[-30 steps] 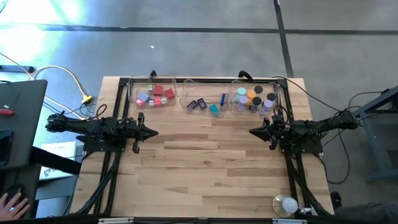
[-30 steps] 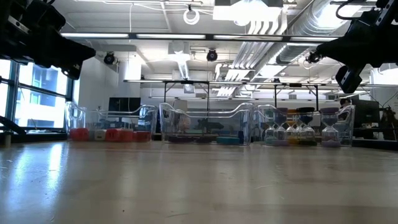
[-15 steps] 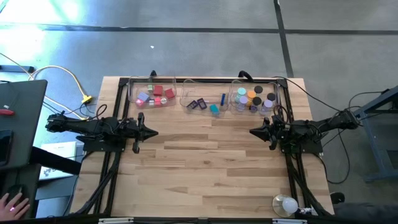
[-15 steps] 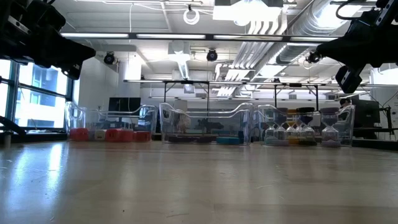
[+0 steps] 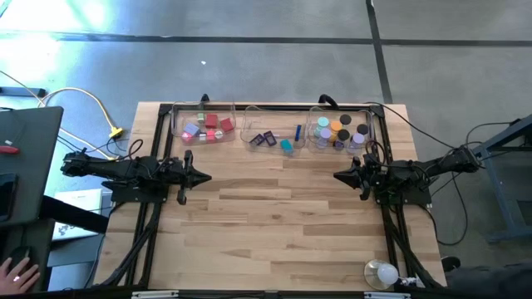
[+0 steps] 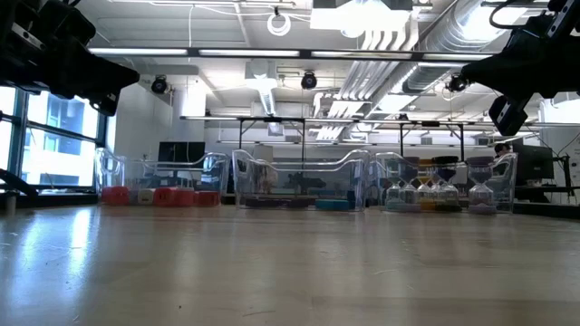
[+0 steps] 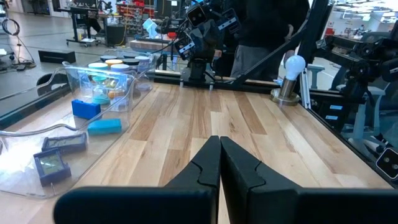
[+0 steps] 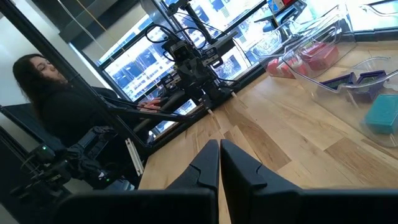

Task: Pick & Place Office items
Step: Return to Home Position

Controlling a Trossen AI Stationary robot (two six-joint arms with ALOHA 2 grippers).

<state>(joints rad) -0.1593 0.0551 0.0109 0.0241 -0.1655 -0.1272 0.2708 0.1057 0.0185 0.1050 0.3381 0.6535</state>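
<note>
1. Left gripper (image 5: 202,176): dark two-finger, centre-left of high view. Tips pressed together (wrist view shows no gap), empty, over bare wood.
2. Right gripper (image 5: 337,176): centre-right, mirror pose. Tips likewise together, nothing held.
3. Progress, my read: sorting looks done. Every office item in view sits in one of 3 clear plastic trays along the table's upper edge in high view:
   - left tray (image 5: 176,126): red, pink & lavender blocks (image 5: 209,126)
   - middle tray (image 5: 247,131): dark clips (image 5: 263,139), blue stick (image 5: 298,132), teal piece (image 5: 286,145)
   - right tray (image 5: 373,126): orange/teal/black/lilac round caps (image 5: 339,131)
4. Left to do: prob. only parking the arms, and both look tucked back already.
5. White round bulb-like object (image 5: 383,272): lower right of high view, well apart from trays. Not part of the job.
6. View diffs:
   - Low view shows right-tray pieces as hourglass shapes (image 6: 444,193); overhead they read only as caps.
   - Right wrist view shows a person in dark clothes (image 8: 37,81) at frame left, beyond the table. High view catches only a hand (image 5: 17,272) in the lower-left corner.
</note>
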